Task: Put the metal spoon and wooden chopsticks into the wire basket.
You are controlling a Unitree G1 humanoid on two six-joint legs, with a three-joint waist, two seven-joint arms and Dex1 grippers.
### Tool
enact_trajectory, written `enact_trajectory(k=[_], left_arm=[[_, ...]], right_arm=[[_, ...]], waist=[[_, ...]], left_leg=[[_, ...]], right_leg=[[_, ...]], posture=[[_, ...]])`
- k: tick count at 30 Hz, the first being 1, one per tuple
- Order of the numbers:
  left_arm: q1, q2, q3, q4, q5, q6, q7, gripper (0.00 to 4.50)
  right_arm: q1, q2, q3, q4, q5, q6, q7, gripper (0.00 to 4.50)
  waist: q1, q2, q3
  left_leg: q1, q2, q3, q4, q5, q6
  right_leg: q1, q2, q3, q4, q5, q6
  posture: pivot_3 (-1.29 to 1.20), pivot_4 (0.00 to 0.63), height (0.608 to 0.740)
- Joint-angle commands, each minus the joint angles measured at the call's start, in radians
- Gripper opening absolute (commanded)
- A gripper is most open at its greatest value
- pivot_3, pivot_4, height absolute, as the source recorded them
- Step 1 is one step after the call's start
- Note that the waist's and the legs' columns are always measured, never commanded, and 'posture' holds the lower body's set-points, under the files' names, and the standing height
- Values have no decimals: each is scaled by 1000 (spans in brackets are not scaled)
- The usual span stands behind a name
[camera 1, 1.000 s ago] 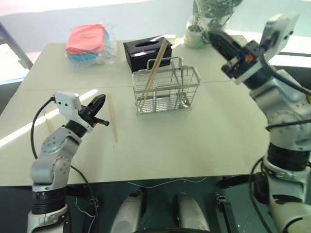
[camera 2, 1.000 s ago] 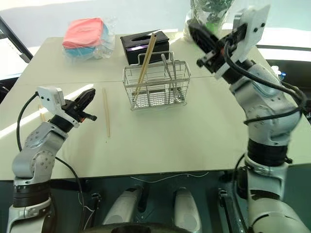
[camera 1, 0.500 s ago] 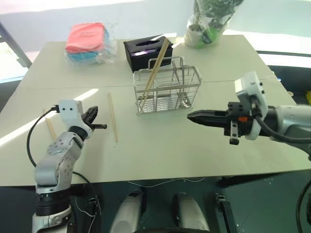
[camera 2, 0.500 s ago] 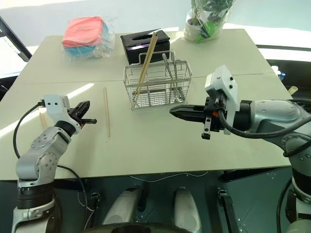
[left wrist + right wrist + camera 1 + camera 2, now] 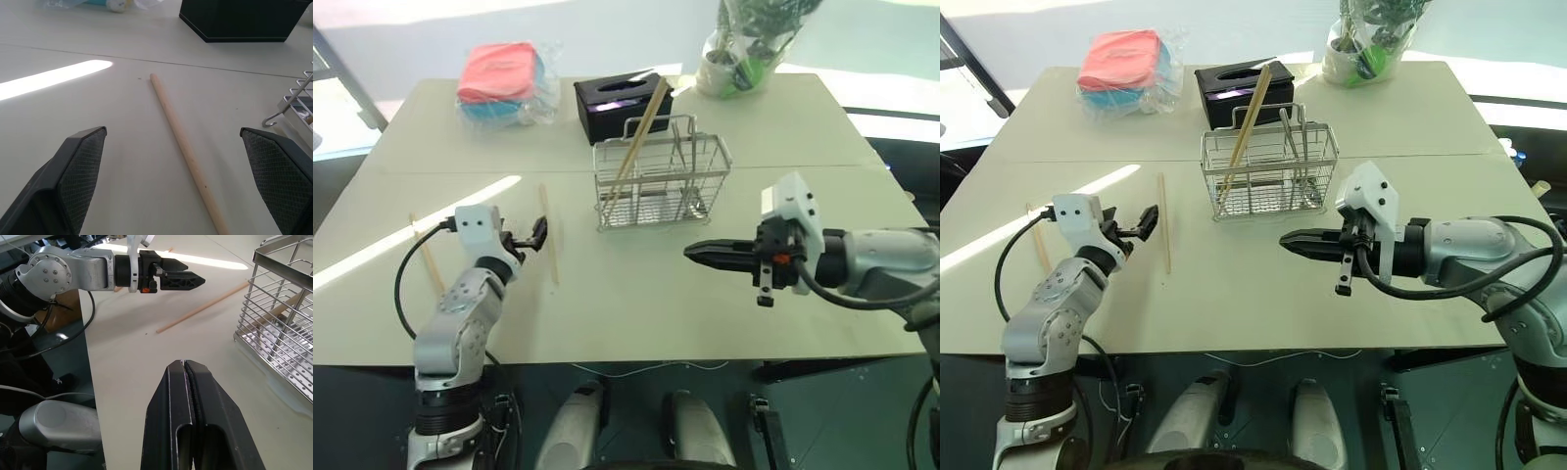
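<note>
At the far left of the counter (image 5: pixel 636 294) we see one loose wooden chopstick (image 5: pixel 427 254) lying at about nine o'clock from the left claw (image 5: pixel 536 233). That claw now hangs low over the surface with its two fingers (image 5: pixel 80 161) spread wide and nothing between them; a second ago they were pinched together and it sat a little higher. Just beyond it, at its three o'clock, lies another chopstick (image 5: pixel 185 149), flat on the counter and untouched, where it lay before.

Moving right, the wire basket (image 5: pixel 661 186) stands upright mid-counter, with two wooden chopsticks (image 5: pixel 638 132) leaning inside its left part and the metal spoon (image 5: pixel 680 162) standing in it, all unchanged. The black tissue box (image 5: pixel 622 98) sits at the basket's twelve o'clock.

Further right, the right claw (image 5: pixel 697 255) is shut tight and empty, pointing toward nine o'clock, low in front of the basket; a second ago it was raised high at the basket's two o'clock.
</note>
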Motion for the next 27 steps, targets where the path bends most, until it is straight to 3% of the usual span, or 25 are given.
enact_trajectory(k=[1,8,13,27], left_arm=[[-51,-3,-40,22,52,-4,16,4368],[-179,-13,-77,123,149,97,95,4368],[-272,-61,-25,200,183,194,193,4368],[-353,-202,69,400,183,196,294,4368]], right_arm=[[-7,14,-2,-19,-14,-25,-4,0],[-6,41,14,-9,-53,-44,-9,0],[-3,59,15,-8,-71,-55,-18,0],[2,93,15,-6,-106,-68,-34,0]], waist=[[0,0,0],[-1,0,0],[-1,0,0],[-1,-1,0]], left_leg=[[0,0,0,0,0,0],[0,0,-1,0,1,1],[0,0,-1,1,1,1],[-1,0,-2,9,0,1]], right_leg=[[0,0,0,0,0,0],[0,2,-1,0,1,2],[0,3,-1,0,3,6],[3,4,-1,1,6,9]], posture=[[0,150,740],[0,150,740],[0,150,740],[0,150,740]])
